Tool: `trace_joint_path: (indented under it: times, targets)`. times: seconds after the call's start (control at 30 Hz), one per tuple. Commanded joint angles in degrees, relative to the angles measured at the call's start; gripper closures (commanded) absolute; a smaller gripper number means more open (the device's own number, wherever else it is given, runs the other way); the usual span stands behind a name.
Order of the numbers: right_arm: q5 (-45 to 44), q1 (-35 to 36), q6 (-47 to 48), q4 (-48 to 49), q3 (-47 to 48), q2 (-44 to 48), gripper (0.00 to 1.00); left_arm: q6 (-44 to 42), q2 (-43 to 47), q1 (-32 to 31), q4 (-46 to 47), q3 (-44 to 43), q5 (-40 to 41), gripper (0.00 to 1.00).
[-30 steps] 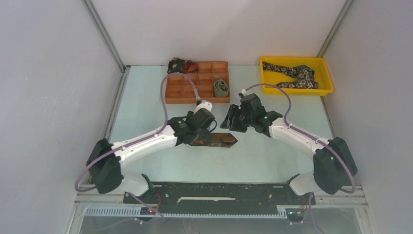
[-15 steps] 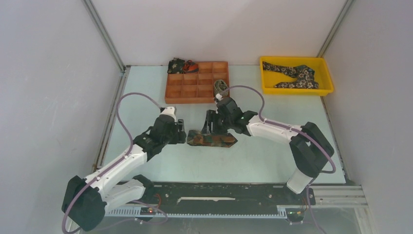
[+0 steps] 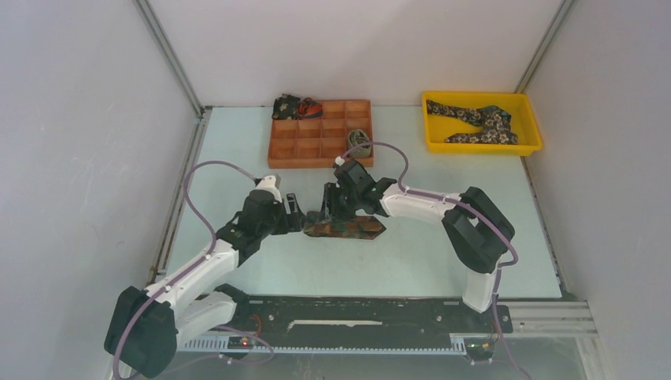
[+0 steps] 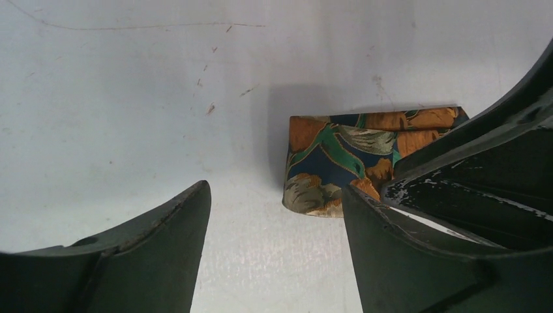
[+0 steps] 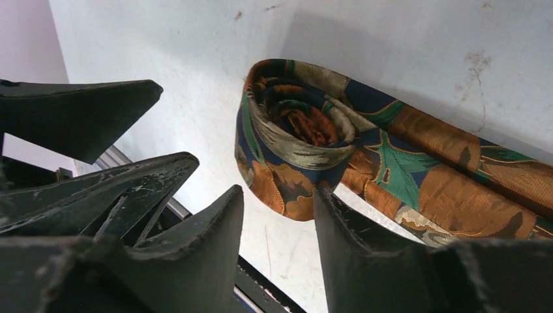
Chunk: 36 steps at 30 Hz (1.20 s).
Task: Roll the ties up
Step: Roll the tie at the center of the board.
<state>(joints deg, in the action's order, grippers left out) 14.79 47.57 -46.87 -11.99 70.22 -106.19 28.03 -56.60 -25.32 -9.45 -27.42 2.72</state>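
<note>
Both jaws parted, perhaps touching tie point(image 3: 346, 227)

Mid-table point(image 3: 411, 261): tie point(image 3: 356, 227); left gripper point(image 3: 297, 215) at its left end, right gripper point(image 3: 325, 210) just behind; compartment tray point(image 3: 273, 146) beyond, bin point(image 3: 483, 148) far right.

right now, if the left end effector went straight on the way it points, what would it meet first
Probably the tie, its coiled end lying just ahead of the left end effector, though depth is unclear.
</note>
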Motion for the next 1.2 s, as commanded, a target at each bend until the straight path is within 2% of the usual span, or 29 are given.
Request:
trace_joint_path:
  times: [0.0, 0.37, 0.77, 0.9, 1.17]
  targets:
    - [-1.2, -0.5, -0.3, -1.5, 2.6, -1.1, 0.57, 0.3, -1.3, 0.7, 6.0, 0.6, -4.0, 0.2]
    - [-1.7, -1.9, 1.1, -3.6, 2.3, -3.9, 0.67, -0.2, -6.6, 1.1, 9.2, 0.4, -9.7, 0.19]
    - [-0.9, -3.5, 1.7, -3.0, 0.0, -5.1, 0.69, 0.5, -15.3, 1.0, 16.0, -0.7, -17.8, 0.19]
    - [-0.8, -3.8, 1.9, -2.8, -0.4, -5.3, 0.69, 0.9, -18.2, 1.1, 17.3, -1.2, -19.6, 0.21]
    - [-0.6, -4.3, 1.9, -2.6, -0.7, -5.0, 0.69, 1.4, -25.1, 1.1, 17.8, -4.0, -23.1, 0.33]
